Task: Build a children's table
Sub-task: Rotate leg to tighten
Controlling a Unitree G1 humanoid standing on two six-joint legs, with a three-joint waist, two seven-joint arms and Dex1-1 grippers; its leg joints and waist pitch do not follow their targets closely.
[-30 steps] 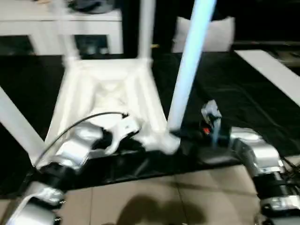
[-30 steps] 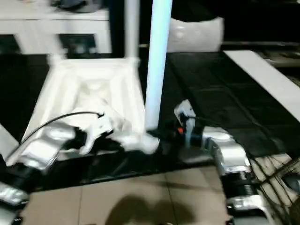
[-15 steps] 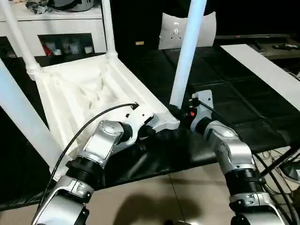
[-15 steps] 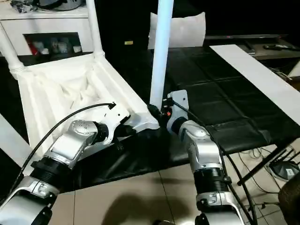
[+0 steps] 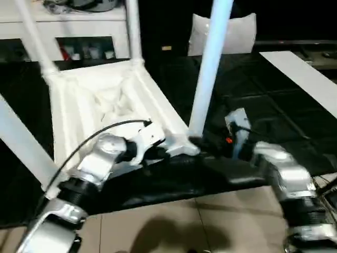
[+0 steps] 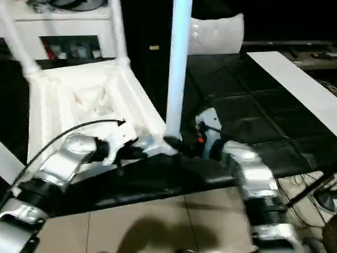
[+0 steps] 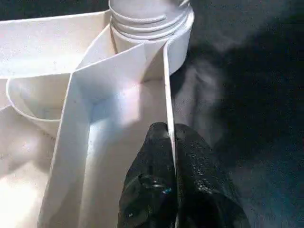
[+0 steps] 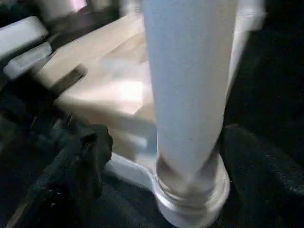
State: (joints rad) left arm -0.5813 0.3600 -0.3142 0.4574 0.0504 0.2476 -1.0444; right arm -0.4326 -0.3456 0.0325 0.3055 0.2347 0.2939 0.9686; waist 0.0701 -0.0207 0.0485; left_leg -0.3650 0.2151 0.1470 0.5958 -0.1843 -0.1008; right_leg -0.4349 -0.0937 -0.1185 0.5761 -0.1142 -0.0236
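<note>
The children's table top (image 5: 105, 100) lies upside down on a black mat, ribbed underside up. White legs stand upright in its corner sockets, the near right leg (image 5: 208, 68) closest to me. My left gripper (image 7: 168, 137) is shut on the thin rim wall of the top, just short of that leg's socket (image 7: 147, 19). My right gripper (image 8: 173, 156) stands open around the base of the near right leg. One finger (image 8: 88, 156) stands off on one side of the leg. The other finger (image 8: 256, 161) lies close on the other side.
A white cabinet with shelves (image 5: 79, 31) stands behind the table. A flat white board (image 5: 300, 76) lies on the mat at the right, and a white cushion-like object (image 5: 231, 34) sits at the back. Tiled floor (image 5: 174, 226) begins at the mat's near edge.
My right gripper's fingers have spread apart from the leg's base. The left gripper has kept its hold on the rim. The camera has shifted and tilted.
</note>
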